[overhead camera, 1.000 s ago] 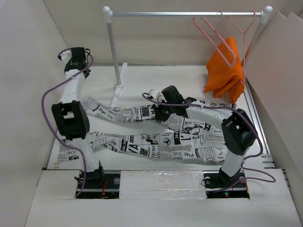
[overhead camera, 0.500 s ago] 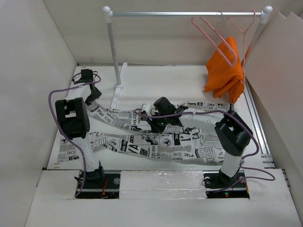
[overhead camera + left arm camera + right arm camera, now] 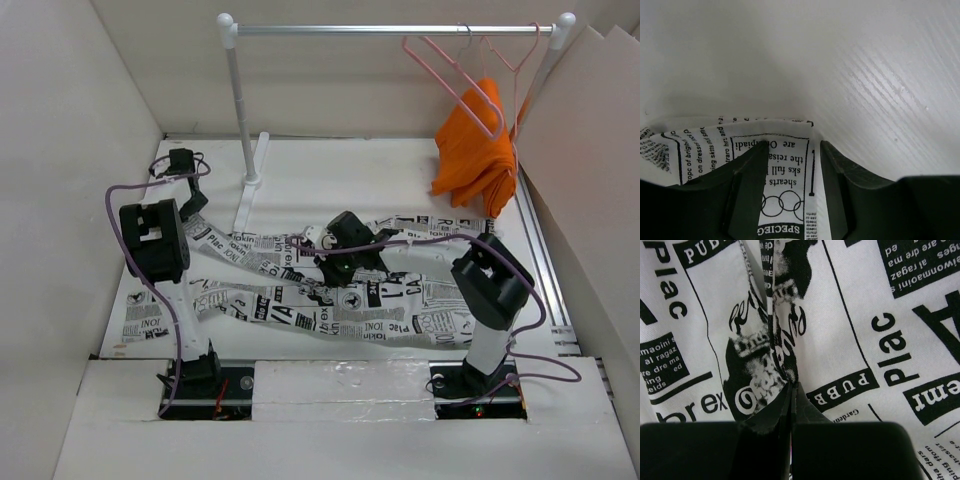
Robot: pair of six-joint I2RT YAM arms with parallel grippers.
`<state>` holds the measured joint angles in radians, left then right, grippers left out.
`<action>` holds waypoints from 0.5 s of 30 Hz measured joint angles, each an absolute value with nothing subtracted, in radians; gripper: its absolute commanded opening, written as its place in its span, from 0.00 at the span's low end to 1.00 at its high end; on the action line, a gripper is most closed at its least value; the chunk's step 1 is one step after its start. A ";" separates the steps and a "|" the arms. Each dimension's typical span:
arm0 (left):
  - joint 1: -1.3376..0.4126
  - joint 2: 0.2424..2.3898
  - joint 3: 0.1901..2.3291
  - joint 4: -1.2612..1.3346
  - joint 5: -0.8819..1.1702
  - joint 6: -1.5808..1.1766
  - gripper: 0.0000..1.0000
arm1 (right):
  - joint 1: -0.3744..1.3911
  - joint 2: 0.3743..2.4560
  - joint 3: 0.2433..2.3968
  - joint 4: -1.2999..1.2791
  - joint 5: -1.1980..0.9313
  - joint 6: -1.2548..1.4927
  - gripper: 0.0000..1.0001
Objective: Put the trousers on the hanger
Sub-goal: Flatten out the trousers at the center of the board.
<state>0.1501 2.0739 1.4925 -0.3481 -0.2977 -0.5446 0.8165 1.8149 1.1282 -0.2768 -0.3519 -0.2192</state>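
The trousers (image 3: 300, 300), white with black newspaper print, lie flat across the table with both legs pointing left. My left gripper (image 3: 192, 205) is open and low over the end of the far leg; in the left wrist view its fingers (image 3: 752, 165) straddle the hem (image 3: 700, 150). My right gripper (image 3: 330, 268) is shut on a raised fold of the trousers (image 3: 865, 315) near their middle, the jaws pressed together on the fabric (image 3: 791, 386). The pale pink hanger (image 3: 455, 85) hangs empty on the rail at the back right.
A metal clothes rail (image 3: 390, 30) on a white post (image 3: 238, 110) with a foot (image 3: 250, 195) spans the back. A redder coral hanger (image 3: 515, 60) on it carries an orange cloth (image 3: 475, 150). White walls enclose the table on the left and right.
My left arm has swung down from the back left to the far leg's end. My right gripper has moved nearer, still on the trousers' middle.
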 measured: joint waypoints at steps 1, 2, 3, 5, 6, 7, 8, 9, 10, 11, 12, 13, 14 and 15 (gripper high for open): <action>0.150 2.079 1.498 -0.344 -0.300 -0.542 0.37 | 0.815 1.815 1.128 -0.276 -0.352 -0.217 0.00; 0.150 2.084 1.503 -0.344 -0.307 -0.538 0.32 | 0.813 1.815 1.128 -0.275 -0.353 -0.216 0.00; 0.148 2.087 1.506 -0.344 -0.313 -0.534 0.29 | 0.812 1.814 1.129 -0.274 -0.353 -0.216 0.00; 0.147 2.090 1.508 -0.340 -0.320 -0.529 0.13 | 0.811 1.814 1.129 -0.276 -0.353 -0.214 0.00; 0.147 2.091 1.510 -0.340 -0.323 -0.526 0.04 | 0.809 1.814 1.129 -0.275 -0.353 -0.214 0.00; 0.147 2.092 1.512 -0.340 -0.323 -0.524 0.00 | 0.807 1.815 1.130 -0.275 -0.353 -0.214 0.00; 0.147 2.093 1.515 -0.340 -0.322 -0.523 0.00 | 0.806 1.814 1.131 -0.275 -0.354 -0.214 0.00; 0.147 2.095 1.520 -0.342 -0.320 -0.523 0.00 | 0.804 1.814 1.131 -0.275 -0.354 -0.214 0.00; 0.147 2.098 1.526 -0.345 -0.319 -0.522 0.00 | 0.804 1.815 1.131 -0.275 -0.354 -0.214 0.00; 0.147 2.099 1.533 -0.351 -0.315 -0.522 0.00 | 0.801 1.814 1.132 -0.275 -0.354 -0.214 0.00; 0.146 2.101 1.540 -0.356 -0.312 -0.523 0.00 | 0.799 1.815 1.133 -0.276 -0.355 -0.214 0.00; 0.146 2.102 1.547 -0.363 -0.307 -0.524 0.00 | 0.798 1.815 1.135 -0.277 -0.355 -0.214 0.00; 0.146 2.102 1.559 -0.374 -0.301 -0.525 0.00 | 0.794 1.814 1.137 -0.278 -0.355 -0.214 0.00; 0.146 2.102 1.575 -0.386 -0.294 -0.529 0.00 | 0.792 1.814 1.139 -0.278 -0.356 -0.214 0.00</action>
<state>0.1455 2.1021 1.5749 -0.3859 -0.2943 -0.5285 0.7921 1.8145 1.1393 -0.2775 -0.3557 -0.2138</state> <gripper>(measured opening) 0.014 0.010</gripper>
